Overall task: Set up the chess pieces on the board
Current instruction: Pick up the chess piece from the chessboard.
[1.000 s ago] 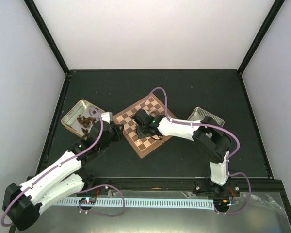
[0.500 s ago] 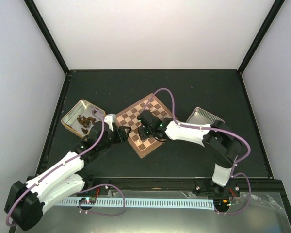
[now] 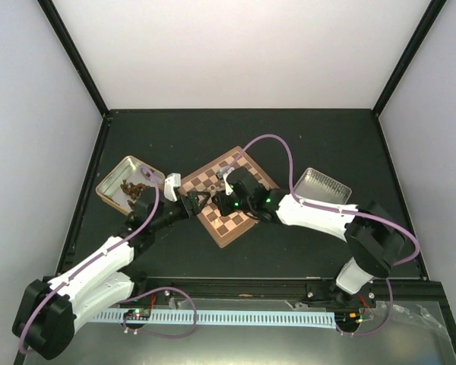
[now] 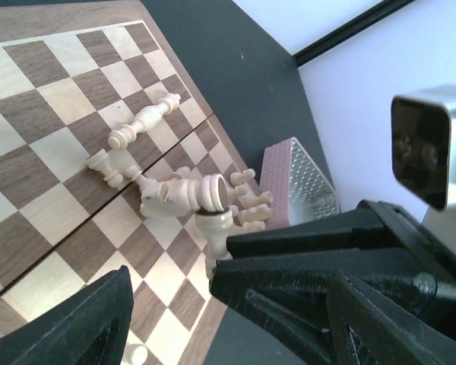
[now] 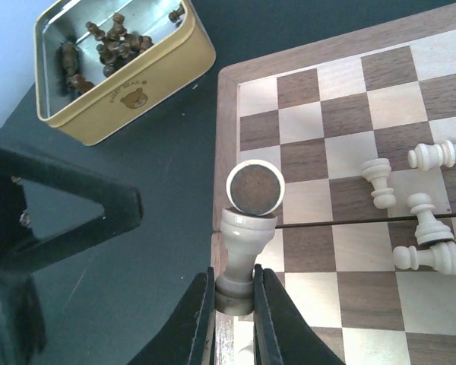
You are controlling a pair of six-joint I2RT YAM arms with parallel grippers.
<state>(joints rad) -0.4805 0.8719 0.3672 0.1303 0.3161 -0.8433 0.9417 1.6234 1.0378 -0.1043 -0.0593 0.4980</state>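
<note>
Right wrist: right gripper (image 5: 234,295) pinches 1 chess piece (image 5: 240,247) at the board (image 5: 342,114) rim; left gripper (image 3: 195,203) spread, empty.

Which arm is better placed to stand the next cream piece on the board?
Right. The right end effector is shut on a cream piece at the edge of the board; the left end effector is open and empty beside it.

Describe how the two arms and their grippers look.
The left arm and right arm have white shells, black joints and a loose mauve cable each. The left gripper and right gripper are black, with two flat angular fingers.
</note>
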